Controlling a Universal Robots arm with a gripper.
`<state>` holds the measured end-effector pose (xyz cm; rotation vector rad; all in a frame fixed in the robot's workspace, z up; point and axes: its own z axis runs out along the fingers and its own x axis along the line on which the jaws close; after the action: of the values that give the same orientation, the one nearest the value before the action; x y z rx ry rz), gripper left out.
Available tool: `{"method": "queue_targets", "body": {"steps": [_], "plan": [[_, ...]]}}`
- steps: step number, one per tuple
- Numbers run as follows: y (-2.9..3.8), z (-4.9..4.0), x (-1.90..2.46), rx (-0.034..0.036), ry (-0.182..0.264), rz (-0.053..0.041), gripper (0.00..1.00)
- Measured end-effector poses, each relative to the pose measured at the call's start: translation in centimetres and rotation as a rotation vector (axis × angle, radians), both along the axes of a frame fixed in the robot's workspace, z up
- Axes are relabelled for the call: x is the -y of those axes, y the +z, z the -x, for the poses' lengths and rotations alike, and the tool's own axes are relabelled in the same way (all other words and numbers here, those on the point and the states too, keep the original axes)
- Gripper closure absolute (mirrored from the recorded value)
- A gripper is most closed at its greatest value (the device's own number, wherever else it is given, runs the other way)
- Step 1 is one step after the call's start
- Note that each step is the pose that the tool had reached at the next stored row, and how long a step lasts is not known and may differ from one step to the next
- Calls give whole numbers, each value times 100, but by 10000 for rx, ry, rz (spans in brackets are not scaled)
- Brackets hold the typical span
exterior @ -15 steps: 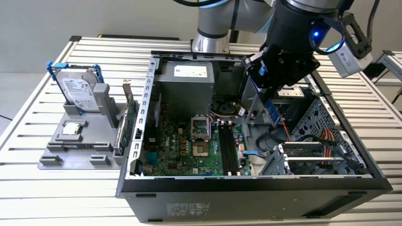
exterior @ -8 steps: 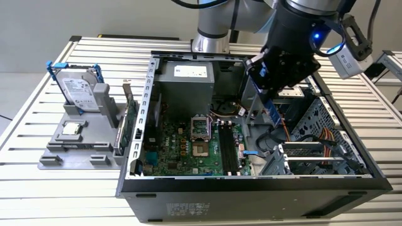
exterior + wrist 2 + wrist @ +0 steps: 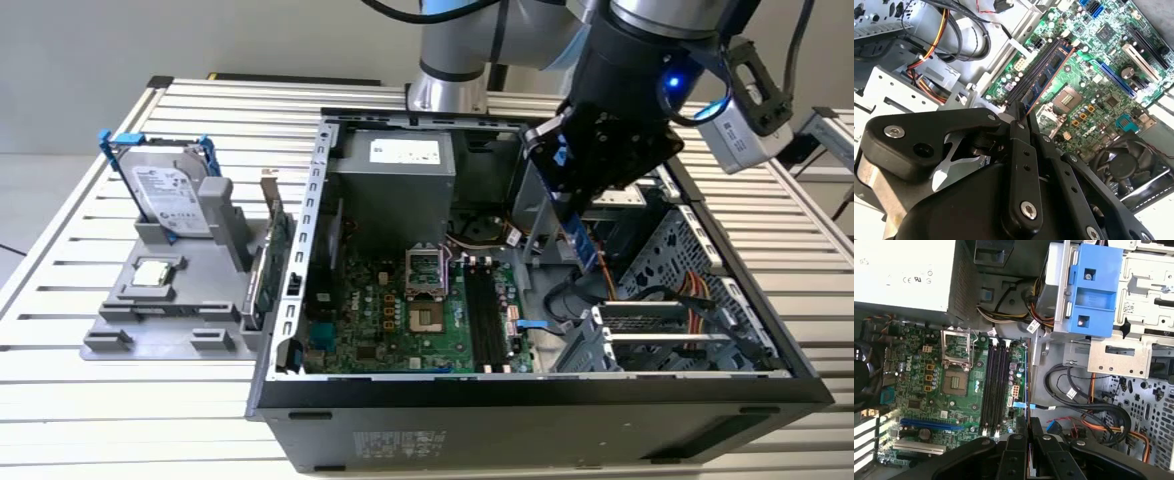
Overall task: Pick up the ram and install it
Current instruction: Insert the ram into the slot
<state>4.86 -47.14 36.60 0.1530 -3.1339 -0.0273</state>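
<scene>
Arm: the Universal Robots arm reached down from the far side over the open computer case (image 3: 534, 400), its black wrist above the case's right half in the exterior view.

Jaws: the gripper (image 3: 582, 238) had its jaws drawn narrow and clamped on the ram (image 3: 583, 243); in the second wrist view the gripper (image 3: 1021, 116) pinched the near end of the stick, and in the first wrist view the gripper (image 3: 1027, 426) held its thin edge.

Ram: a slim blue stick with dark chips, hanging upright from the jaws inside the case, above the motherboard (image 3: 400, 330) and not touching it. In the second wrist view the ram (image 3: 1049, 75) ran lengthwise just beside the black memory slots (image 3: 1035, 67); in the first wrist view the ram (image 3: 1026, 385) showed as a thin blue line next to the memory slots (image 3: 995, 387).

Memory slots: in the exterior view the memory slots (image 3: 486, 325) lay to the left of and below the held stick, with nothing seated in them.

Case interior: an open processor socket (image 3: 424, 268) left of the slots, a grey power supply (image 3: 398, 165) at the far end, a drive cage (image 3: 667, 330) on the right.

Tabletop: a slatted metal tabletop (image 3: 80, 230) carried a grey holder (image 3: 160, 310) on the left, with a hard drive (image 3: 167, 195) on blue rails standing in it.
</scene>
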Motion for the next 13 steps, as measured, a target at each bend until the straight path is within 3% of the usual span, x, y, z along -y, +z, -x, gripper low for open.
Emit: {"method": "queue_targets", "body": {"steps": [13], "plan": [[-43, -1, 0, 0, -18, -1, 100]]}}
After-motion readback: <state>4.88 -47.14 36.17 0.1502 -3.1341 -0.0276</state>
